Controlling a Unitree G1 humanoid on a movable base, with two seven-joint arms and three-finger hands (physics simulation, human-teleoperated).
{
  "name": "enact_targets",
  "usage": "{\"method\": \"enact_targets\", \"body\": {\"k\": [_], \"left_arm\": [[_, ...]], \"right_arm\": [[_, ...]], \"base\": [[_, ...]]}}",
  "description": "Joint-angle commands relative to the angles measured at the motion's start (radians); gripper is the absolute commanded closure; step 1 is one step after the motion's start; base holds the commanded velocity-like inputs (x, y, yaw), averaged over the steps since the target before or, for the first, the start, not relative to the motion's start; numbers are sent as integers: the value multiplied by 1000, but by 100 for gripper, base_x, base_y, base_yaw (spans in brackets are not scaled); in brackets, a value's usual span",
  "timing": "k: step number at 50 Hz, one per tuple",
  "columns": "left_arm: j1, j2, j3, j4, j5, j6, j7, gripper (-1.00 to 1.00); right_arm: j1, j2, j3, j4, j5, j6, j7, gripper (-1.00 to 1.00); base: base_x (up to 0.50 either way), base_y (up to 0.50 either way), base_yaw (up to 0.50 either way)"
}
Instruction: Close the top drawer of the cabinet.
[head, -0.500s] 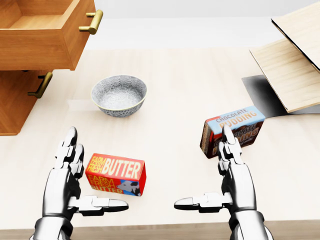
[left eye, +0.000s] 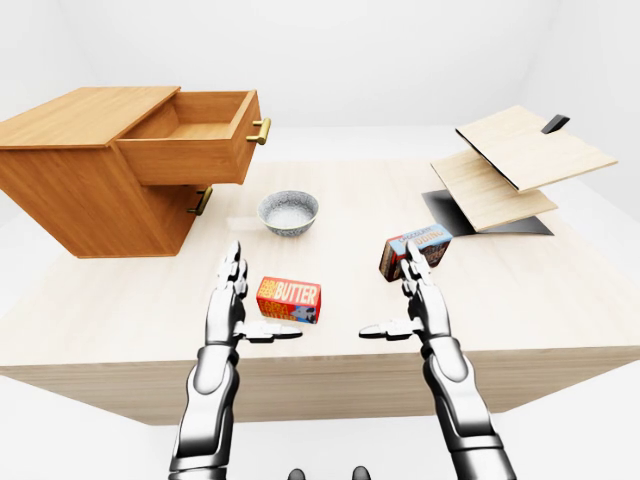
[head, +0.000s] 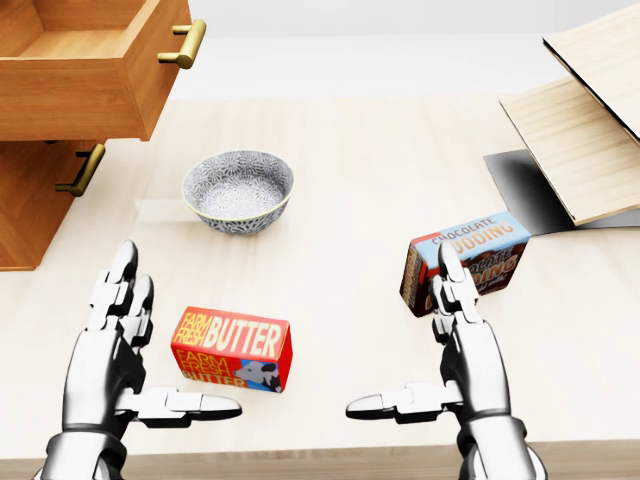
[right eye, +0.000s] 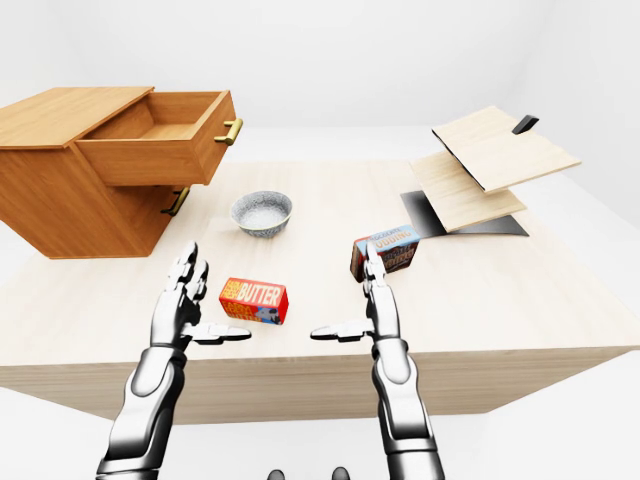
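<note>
The wooden cabinet (left eye: 80, 190) stands at the table's left. Its top drawer (left eye: 195, 140) is pulled far out, brass handle (left eye: 260, 131) facing right; the lower drawer with its handle (left eye: 201, 201) is in. My left hand (head: 125, 345) hovers open over the table near the bottom left of the head view, well below the drawer and left of the butter box. My right hand (head: 440, 345) is open at the bottom right, fingers up, thumb pointing left. Neither hand holds anything.
A red butter box (head: 232, 348) lies between the hands. A patterned grey bowl (head: 238, 190) sits below the drawer's handle. A chocolate pudding box (head: 466, 260) stands by my right hand. Tilted wooden boards (left eye: 510, 165) on a dark stand occupy the right.
My left hand has shifted a little to the left and slightly up in the head view. The right hand has barely moved. The drawer stays open.
</note>
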Motion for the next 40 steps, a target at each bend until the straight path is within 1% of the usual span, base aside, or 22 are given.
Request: {"method": "enact_targets", "body": {"k": [1,2,3,5,6,7,8,9,10,11,12,17,20,28,33,40], "left_arm": [[41,4,8,-143,5,-25,-24,-100],[46,4,9,-161,8,-27,-28,-100],[52,2,12,-189,3,-19,-31,-100],[58,3,17,-232,-4,12,-40,-100],[65,5,21,-273,-17,40,-53,-100],[65,5,22,-276,-17,41,-55,-100],[70,6,30,-313,-32,53,-66,-100],[69,5,36,-331,-38,65,-68,-100],[65,8,48,-368,-52,95,-72,-100],[64,8,54,-384,-58,100,-75,-100],[64,8,63,-405,-70,100,-79,-100],[72,8,96,-495,-110,100,-91,-100],[76,9,120,-591,-142,100,-90,-100],[56,17,179,-730,-208,100,-75,-100],[47,23,219,-801,-251,100,-61,-100],[56,22,238,-835,-268,100,-62,-100]], "right_arm": [[6,-4,-1,-93,-9,55,13,-100],[6,-5,0,-101,-13,62,15,-100],[7,-7,3,-113,-18,69,20,-100],[4,-10,1,-110,-24,60,27,-100],[-2,-12,-5,-119,-20,79,32,-100],[-3,-12,-6,-119,-20,80,33,-100],[-3,-14,-6,-140,-24,96,36,-100],[-3,-13,-8,-150,-24,103,38,-100],[-2,-14,-10,-181,-24,126,41,-100],[-2,-14,-11,-197,-26,137,41,-100],[-1,-14,-12,-218,-26,148,43,-100],[10,-14,-12,-304,-30,148,52,-100],[14,-15,-13,-351,-30,148,59,-100],[21,-17,-22,-423,-23,148,71,-100],[25,-18,-32,-469,-18,148,76,-100],[34,-17,-30,-491,-20,148,74,-100]], "base": [[0,0,0],[0,0,0],[0,0,0],[0,0,0],[0,0,0],[0,0,0],[0,0,0],[0,0,0],[0,0,0],[0,0,0],[0,0,0],[0,0,0],[0,0,0],[0,0,0],[0,0,0],[0,0,0]]}}
